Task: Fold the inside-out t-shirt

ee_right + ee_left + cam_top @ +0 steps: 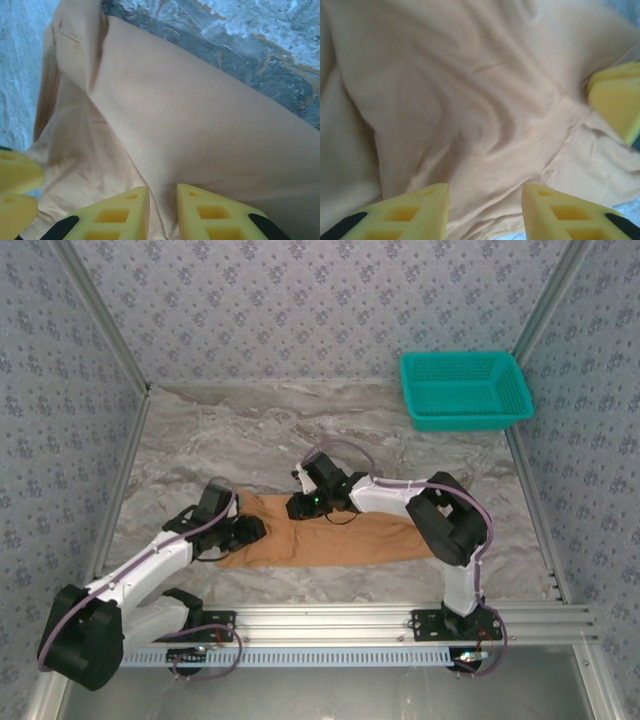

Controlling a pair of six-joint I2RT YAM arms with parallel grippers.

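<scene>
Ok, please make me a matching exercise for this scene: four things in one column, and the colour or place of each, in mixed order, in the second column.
Things:
1. t-shirt
2. plastic basket
3. left gripper
4. table top

Colour or place:
A. teal, at the far right corner
B. grey marble pattern
C. orange-tan, spread between the two arms
D. at the left end of the cloth

Pairs: 1-C, 2-A, 3-D, 4-B
</scene>
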